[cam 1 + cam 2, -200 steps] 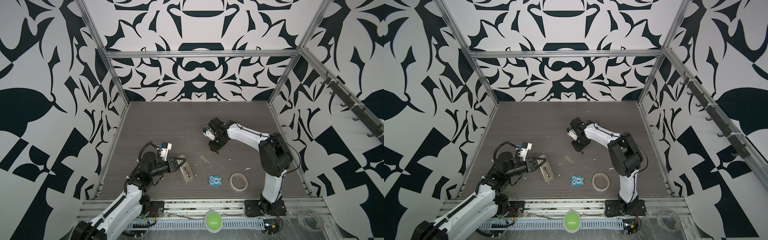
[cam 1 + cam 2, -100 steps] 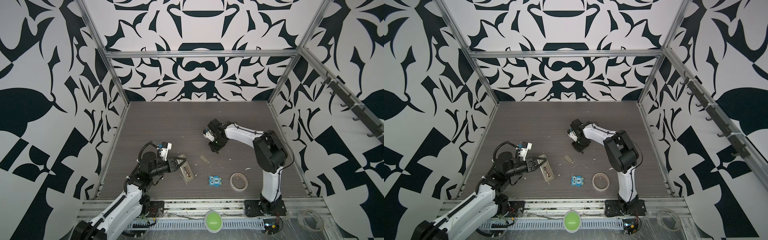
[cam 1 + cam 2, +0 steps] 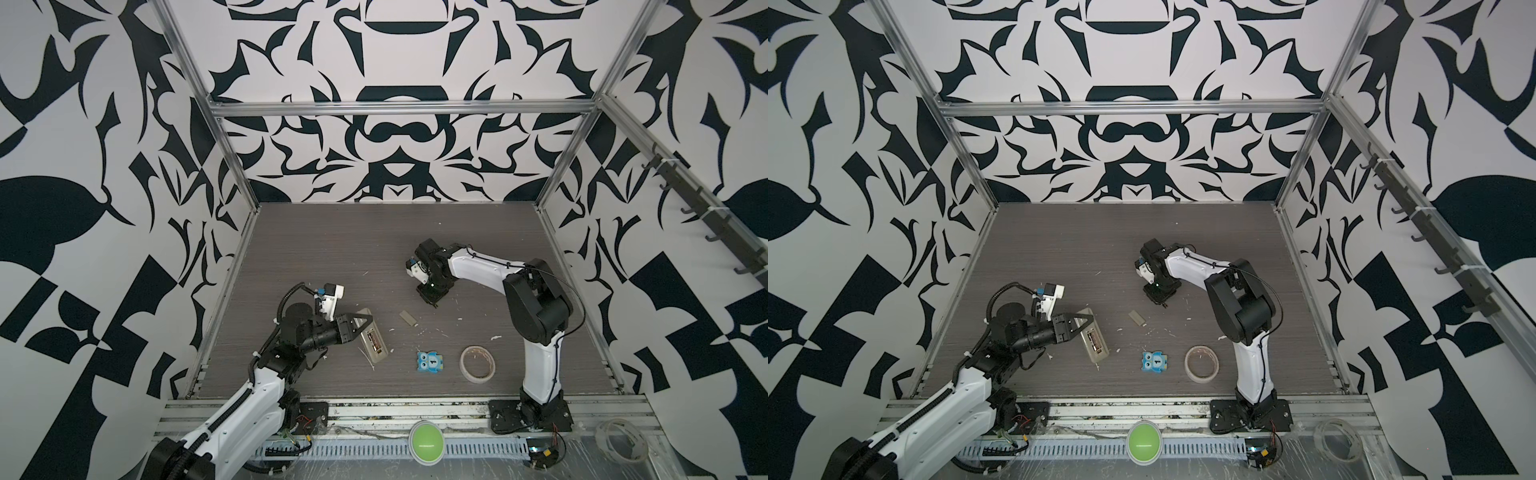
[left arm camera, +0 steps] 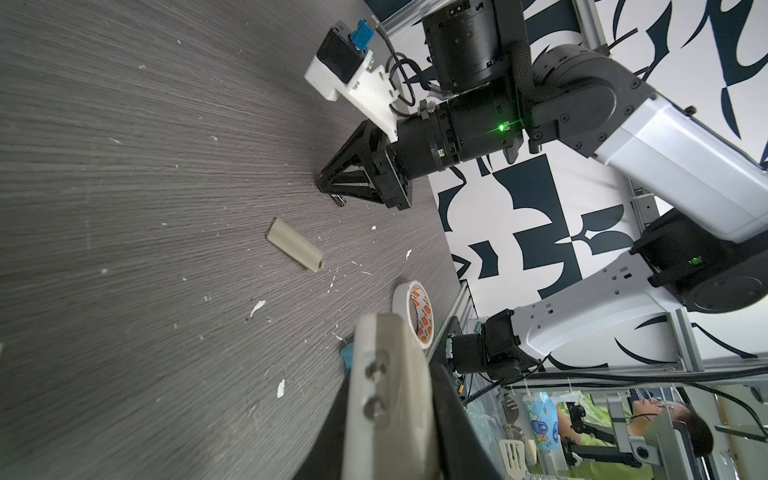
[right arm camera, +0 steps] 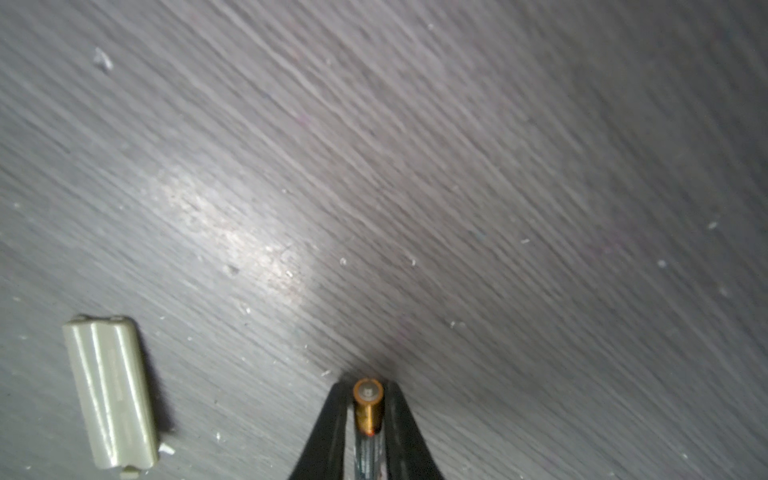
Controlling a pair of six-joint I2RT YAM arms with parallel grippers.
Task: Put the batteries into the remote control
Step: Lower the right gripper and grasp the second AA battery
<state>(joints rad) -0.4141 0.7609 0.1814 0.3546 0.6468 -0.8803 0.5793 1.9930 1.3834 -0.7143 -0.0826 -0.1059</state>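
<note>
The remote control (image 3: 374, 341) (image 3: 1095, 343) lies back up at the front left, with a dark, gold-banded shape in its open compartment. My left gripper (image 3: 365, 323) (image 3: 1088, 322) is shut on its far end. In the left wrist view its off-white body (image 4: 386, 399) fills the gap between the jaws. Near the table's middle, my right gripper (image 3: 434, 302) (image 3: 1162, 302) (image 5: 368, 390) points down. It is shut on a battery (image 5: 368, 409) (image 4: 340, 201) with a gold band, at the table surface.
A beige battery cover (image 3: 408, 318) (image 5: 110, 392) lies between the two grippers. A blue owl tile (image 3: 430, 361) and a tape roll (image 3: 477, 363) sit near the front edge. White scraps dot the table. A green button (image 3: 425, 446) sits on the front rail.
The right gripper's jaws have closed onto the battery, and that arm's elbow has shifted left. The left arm and the remote control have not moved.
</note>
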